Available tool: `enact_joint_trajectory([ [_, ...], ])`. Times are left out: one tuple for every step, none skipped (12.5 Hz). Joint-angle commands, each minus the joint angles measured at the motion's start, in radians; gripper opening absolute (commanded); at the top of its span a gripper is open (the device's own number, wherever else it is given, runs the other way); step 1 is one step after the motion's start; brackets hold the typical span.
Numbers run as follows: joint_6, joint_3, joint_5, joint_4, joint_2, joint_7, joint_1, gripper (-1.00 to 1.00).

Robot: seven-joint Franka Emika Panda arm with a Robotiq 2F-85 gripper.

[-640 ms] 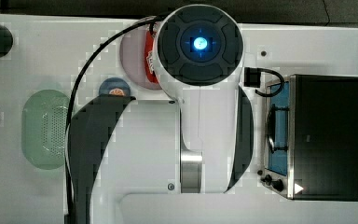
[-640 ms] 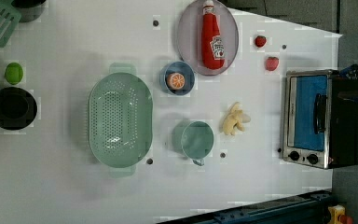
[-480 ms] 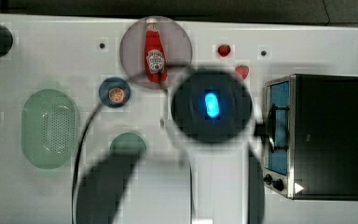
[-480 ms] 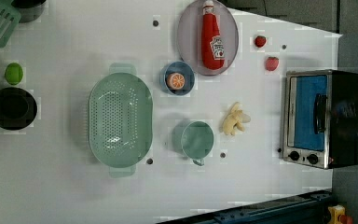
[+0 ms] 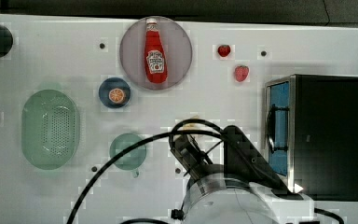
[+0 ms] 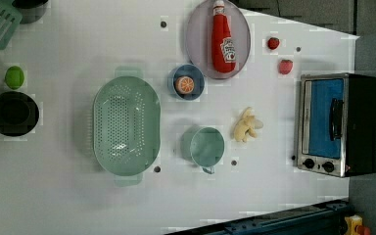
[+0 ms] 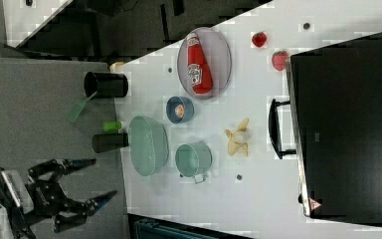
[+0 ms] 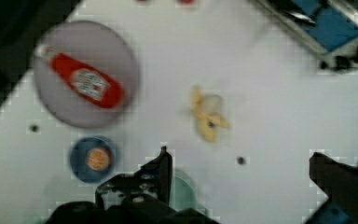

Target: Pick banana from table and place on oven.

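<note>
Banana lies untouched mid-frame on the surface; my claw hangs apart above it, so grasping and the oven remain.

In the top view the arm now sits low in the picture, pulled down from where it covered the middle of the table. The plate with the ketchup bottle and both strawberries are uncovered, and the green cup too. In the left view the dark blur that hung at the oven's right edge is gone.
</note>
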Motion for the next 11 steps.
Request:
enact_joint_trajectory([
  [0.096, 0.002, -0.012, -0.107, 0.147, 0.0, -0.009, 1.0],
  [0.15, 0.002, -0.012, -0.135, 0.181, 0.0, -0.009, 1.0],
  [0.208, 0.002, -0.012, -0.162, 0.218, 0.0, -0.009, 1.0],
  [0.265, 0.002, -0.012, -0.186, 0.258, 0.0, -0.009, 1.0],
  [0.324, 0.002, -0.012, -0.208, 0.298, 0.0, -0.009, 1.0],
  [0.38, 0.002, -0.012, -0.23, 0.338, 0.0, -0.009, 1.0],
  [0.437, 0.002, -0.012, -0.25, 0.379, 0.0, -0.009, 1.0],
  [0.497, 0.001, -0.012, -0.27, 0.42, 0.0, -0.009, 1.0],
  [0.557, 0.0, -0.012, -0.29, 0.459, 0.0, -0.009, 1.0],
  [0.618, 0.0, -0.012, -0.31, 0.498, 0.0, -0.009, 1.0],
  [0.68, 0.0, -0.012, -0.33, 0.535, 0.0, -0.009, 1.0],
])
